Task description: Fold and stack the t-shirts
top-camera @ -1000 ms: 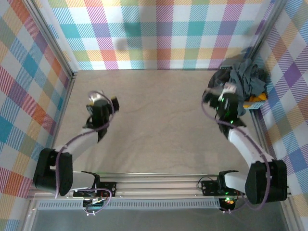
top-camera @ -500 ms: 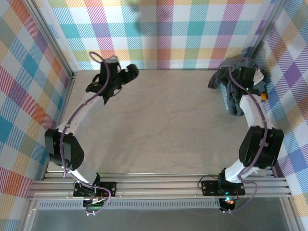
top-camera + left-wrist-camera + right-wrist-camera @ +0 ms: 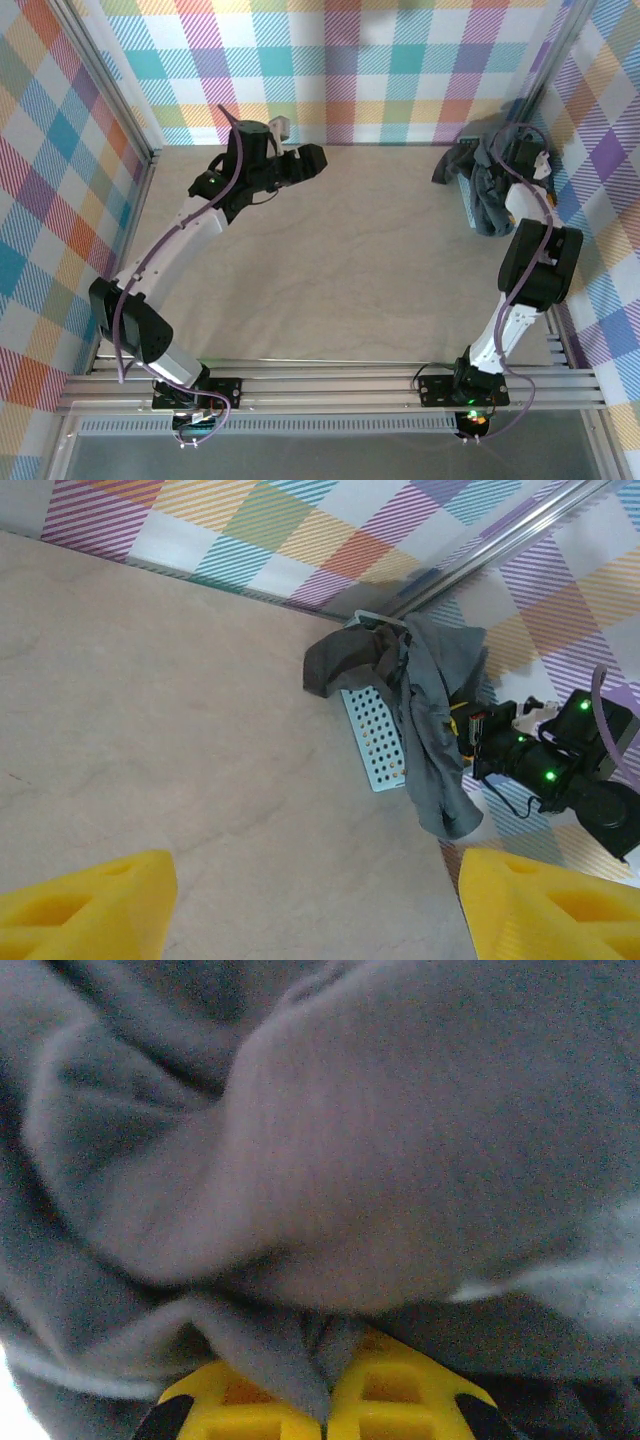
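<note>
A heap of dark grey t-shirts (image 3: 488,185) spills over a light blue basket (image 3: 467,205) in the far right corner. My right gripper (image 3: 524,152) reaches into the heap. In the right wrist view its yellow fingers (image 3: 400,1392) are pressed together, pinching a fold of plain dark grey t-shirt (image 3: 350,1140), and the gripper (image 3: 327,1405) is shut on it. My left gripper (image 3: 312,160) hovers over the back of the table, pointing right, well away from the heap. It (image 3: 315,910) is open, with only bare table between its yellow fingers (image 3: 85,900). The left wrist view shows the t-shirts (image 3: 430,720) draped over the basket (image 3: 375,742).
Checked walls close in the table at the back and both sides, with a metal post (image 3: 500,540) at the corner behind the basket. The right arm (image 3: 550,770) stretches along the right side to the basket. Beige tabletop (image 3: 340,260) stretches between the arms.
The left arm has swung from the near left up to the back, stretching right. The right gripper moved into the t-shirt heap and shut on dark grey cloth.
</note>
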Controlling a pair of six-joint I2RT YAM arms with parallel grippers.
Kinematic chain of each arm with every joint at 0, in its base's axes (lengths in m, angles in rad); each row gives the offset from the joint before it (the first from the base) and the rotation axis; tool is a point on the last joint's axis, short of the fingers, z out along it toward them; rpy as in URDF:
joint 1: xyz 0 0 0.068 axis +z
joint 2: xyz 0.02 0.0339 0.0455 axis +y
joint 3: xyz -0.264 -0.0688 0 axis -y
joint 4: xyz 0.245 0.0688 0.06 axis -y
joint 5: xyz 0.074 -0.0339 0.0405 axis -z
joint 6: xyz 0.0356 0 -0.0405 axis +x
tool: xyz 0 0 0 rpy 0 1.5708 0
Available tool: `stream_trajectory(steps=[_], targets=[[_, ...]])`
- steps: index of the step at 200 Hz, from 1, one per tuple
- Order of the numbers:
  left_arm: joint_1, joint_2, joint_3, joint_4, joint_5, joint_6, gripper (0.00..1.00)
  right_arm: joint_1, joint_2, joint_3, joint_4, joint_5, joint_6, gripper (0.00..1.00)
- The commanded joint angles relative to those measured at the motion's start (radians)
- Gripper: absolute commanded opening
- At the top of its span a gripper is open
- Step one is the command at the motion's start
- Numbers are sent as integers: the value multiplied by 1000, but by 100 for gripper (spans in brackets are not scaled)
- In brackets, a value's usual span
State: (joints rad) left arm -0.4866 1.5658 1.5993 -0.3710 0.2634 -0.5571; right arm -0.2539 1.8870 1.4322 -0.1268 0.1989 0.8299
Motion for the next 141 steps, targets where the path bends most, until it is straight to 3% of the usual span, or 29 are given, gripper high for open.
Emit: stream_trajectory(steps=[1,45,85,116,141], targets=[[1,-41,-30,-26,-7,14,73,32,-153,-51,113,-6,-2,0],[1,-22,-68,-18,-17,-24,70,119,-393,-58,105,30,-75,0],[0,-9,-48,-89,-104,-27,69,216,-487,113,73,-27,-192,0],[0,-4,1,-212,-253,-26,72,414,-493,221,51,-32,-331,0],[1,-18,45,-316,-386,-19,76,617,-476,185,22,-1,-377,0]])
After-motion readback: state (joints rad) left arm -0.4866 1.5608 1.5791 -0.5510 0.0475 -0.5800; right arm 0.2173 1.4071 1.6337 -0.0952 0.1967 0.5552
